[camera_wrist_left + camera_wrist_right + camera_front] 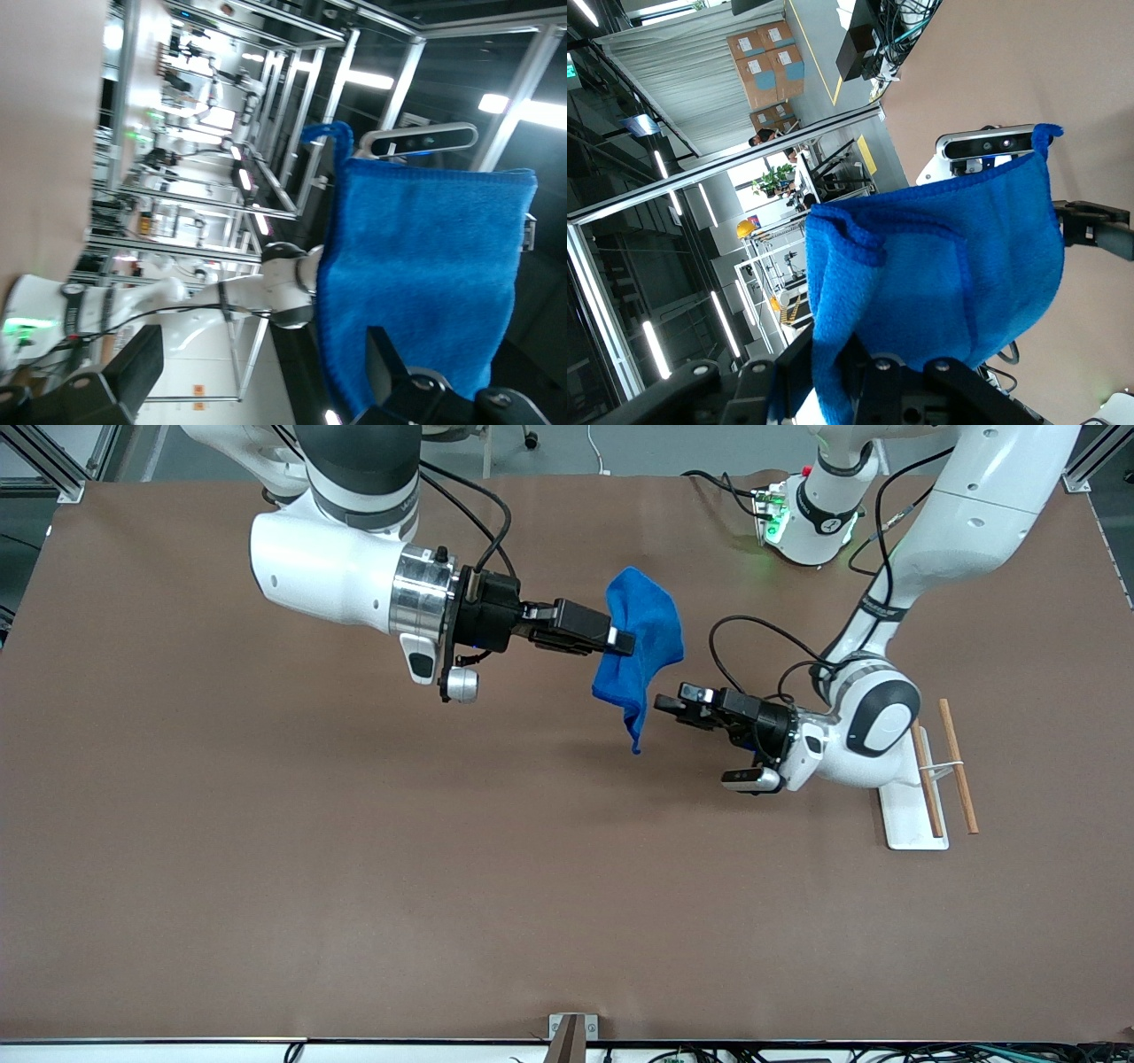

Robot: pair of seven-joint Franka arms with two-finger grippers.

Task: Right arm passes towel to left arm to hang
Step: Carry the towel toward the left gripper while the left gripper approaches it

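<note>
While aloft: one towel, right tool clamped, left tool spread.

This is a robotics lab inside an industrial hall. A brown-covered table stands within aluminium framing, with loose cables along its edge. The wrist views show strip lights, stacked cardboard boxes and more workstations (a potted plant among them).

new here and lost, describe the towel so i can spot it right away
Above the middle of the brown table, the right gripper is shut on the towel, which hangs in the air. It is the only bright blue, soft thing there.
</note>
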